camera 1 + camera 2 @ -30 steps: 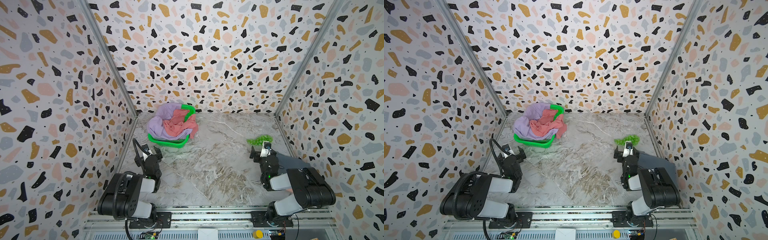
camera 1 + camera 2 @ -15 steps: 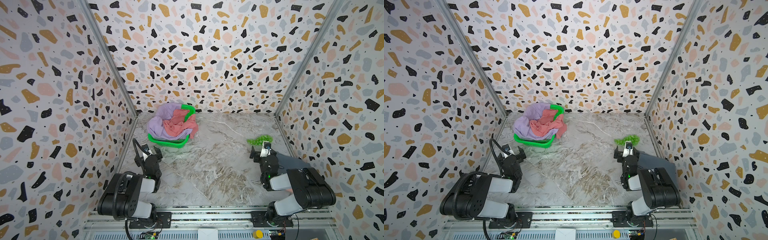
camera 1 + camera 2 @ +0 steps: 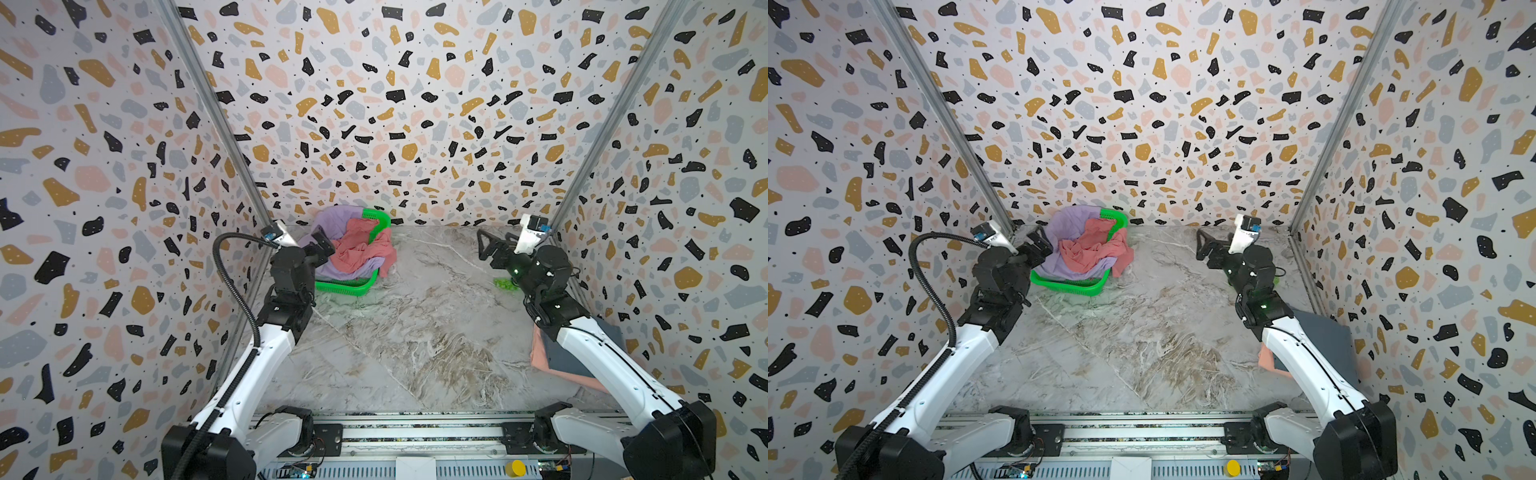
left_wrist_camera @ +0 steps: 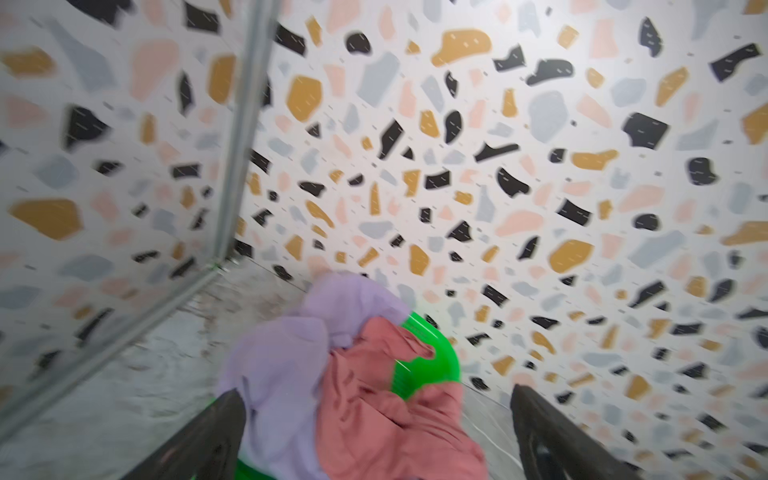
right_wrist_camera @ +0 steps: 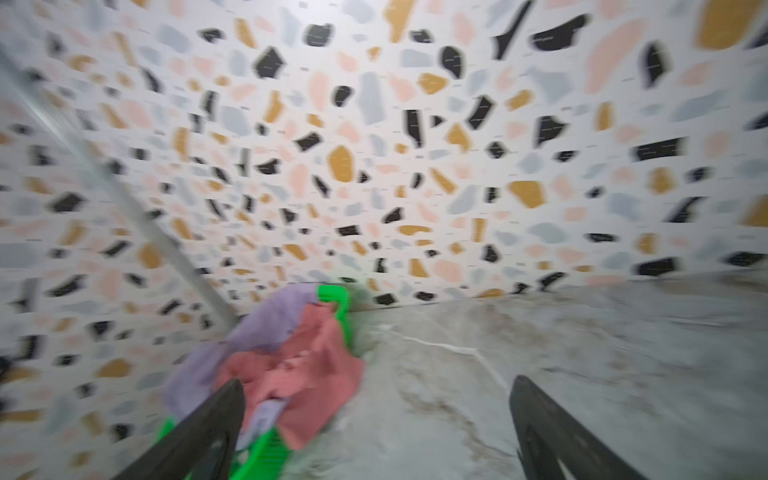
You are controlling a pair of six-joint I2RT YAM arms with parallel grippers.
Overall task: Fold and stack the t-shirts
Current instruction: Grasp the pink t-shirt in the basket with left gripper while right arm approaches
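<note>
The marble table (image 3: 415, 332) is bare across its middle, and that space is judged to be where the next tee should be spread. At far left a green basket (image 3: 345, 286) is seen, filled by a crumpled lilac tee (image 3: 336, 220) with a coral tee (image 3: 357, 249) heaped on it and draped over the basket's right rim. At near right a grey tee (image 3: 1325, 336) is laid folded on a peach tee (image 3: 1266, 357), both partly hidden by the right arm.

The left gripper (image 3: 323, 244) is held just beside the basket's left side, jaws wide apart and empty. The right gripper (image 3: 494, 245) is poised above the far right of the table, well apart from the basket, jaws likewise spread with nothing between them. A small cluster of green balls (image 3: 505, 284) is partly hidden by the right arm.

The step in hand is judged to be fetching a tee from the basket. The coral tee, being on top, is best taken first. A single layer should be pinched at its draped edge and lifted high, so that the lilac tee is not dragged along and the basket is not tipped.

Four tees are counted: two in the basket and two stacked. One basket and two grippers are counted; the balls cannot be counted.
</note>
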